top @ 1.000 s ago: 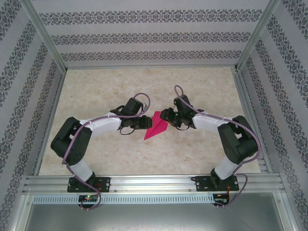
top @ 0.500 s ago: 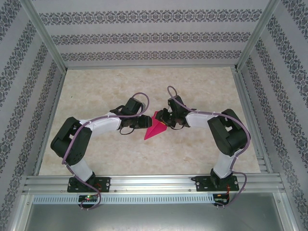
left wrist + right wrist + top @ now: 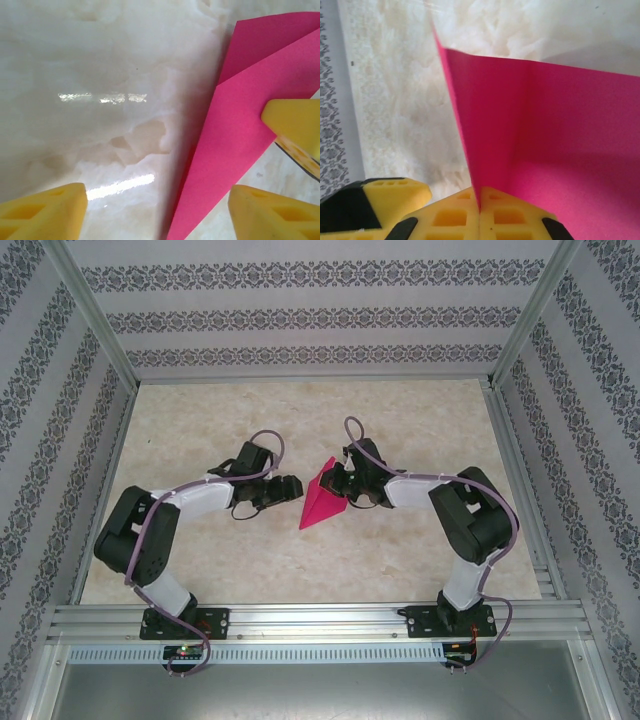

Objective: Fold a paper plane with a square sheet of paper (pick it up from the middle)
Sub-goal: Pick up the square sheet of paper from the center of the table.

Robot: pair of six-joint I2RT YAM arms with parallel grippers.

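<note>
The paper plane [image 3: 320, 502] is a pointed magenta-pink dart lying mid-table, tip toward the near left. One flap stands up at its far end. My right gripper [image 3: 341, 484] is shut on that raised flap, and the right wrist view shows the yellow fingertips [image 3: 480, 212] pinching the paper's edge [image 3: 490, 125]. My left gripper [image 3: 291, 486] sits just left of the paper, apart from it and open. In the left wrist view the pink fold [image 3: 240, 125] lies between and beyond the spread yellow fingers [image 3: 45, 210]. A right-gripper finger [image 3: 295, 120] rests on the paper there.
The marble-patterned tabletop [image 3: 200, 420] is fenced by aluminium rails [image 3: 300, 615] at the near edge and patterned walls [image 3: 300, 315] on three sides. Both arms bend inward toward the centre.
My left gripper has let go of the paper and drawn back to the left. The right gripper has closed on the paper, and the paper's far flap now stands higher.
</note>
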